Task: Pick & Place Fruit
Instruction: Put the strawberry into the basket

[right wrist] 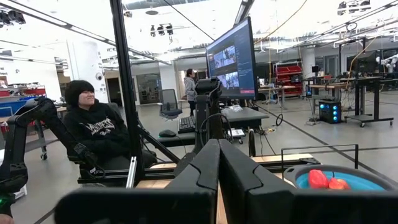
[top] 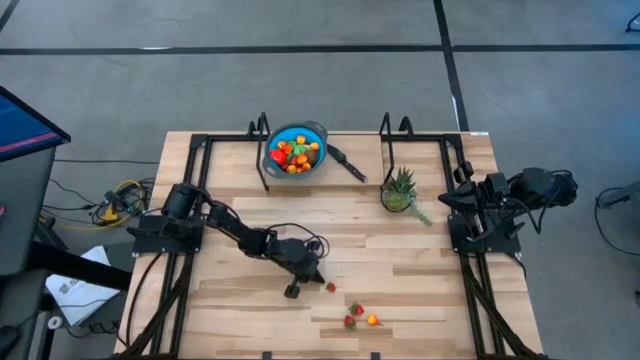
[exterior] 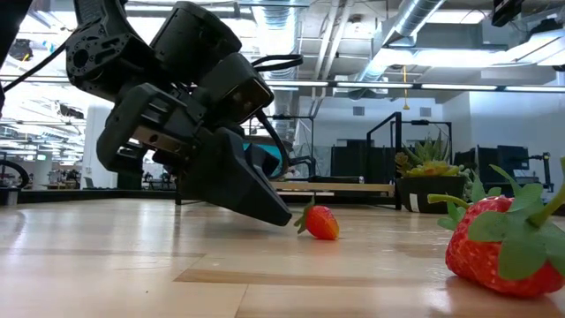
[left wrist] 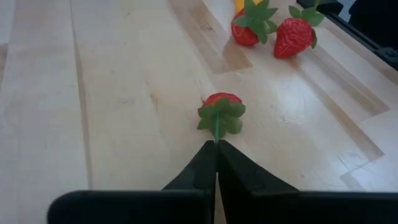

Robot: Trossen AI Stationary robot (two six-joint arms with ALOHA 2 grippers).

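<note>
Pinching the stem, your left gripper [left wrist: 216, 144] had its fingers pressed together on that strawberry [left wrist: 221, 112] at frame centre (light, slick, likely to roll); you'd have gripped the body better.

- The table [top: 400, 250] is pale wood in planks, smooth with a light sheen.
- The strawberry [exterior: 321, 223] looks like glossy red plastic with a matt green leafy cap.
- The left gripper [left wrist: 216, 163] has matt black, plastic-looking fingers.
- The blue bowl [top: 296, 131] looks smooth and shiny.

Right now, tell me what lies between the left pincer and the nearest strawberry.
Nothing: in the left wrist view the shut left pincer meets the strawberry's green stem directly; whether it pinches the stem is unclear.
</note>
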